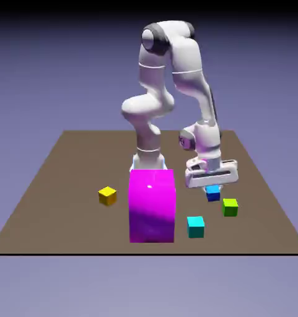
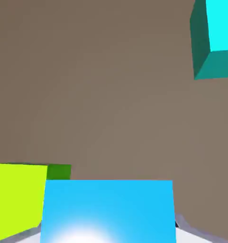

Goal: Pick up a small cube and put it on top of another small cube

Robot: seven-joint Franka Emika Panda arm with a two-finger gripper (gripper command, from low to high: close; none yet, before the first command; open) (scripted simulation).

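Claw [image 1: 212, 187] clamped on small dark-blue cube [image 1: 213, 194], held level and square-on, no long axis

Glossy magenta block [image 1: 152, 204], smooth white arm [image 1: 176, 74], matt brown table [image 1: 64, 179], sheen on blue cube [image 2: 108, 211]

A rendered simulation scene is showing here: a flat brown table [image 1: 64, 186] is sitting mid-frame before a plain blue-violet backdrop [image 1: 52, 74], with flat-coloured cubes lying lower right.
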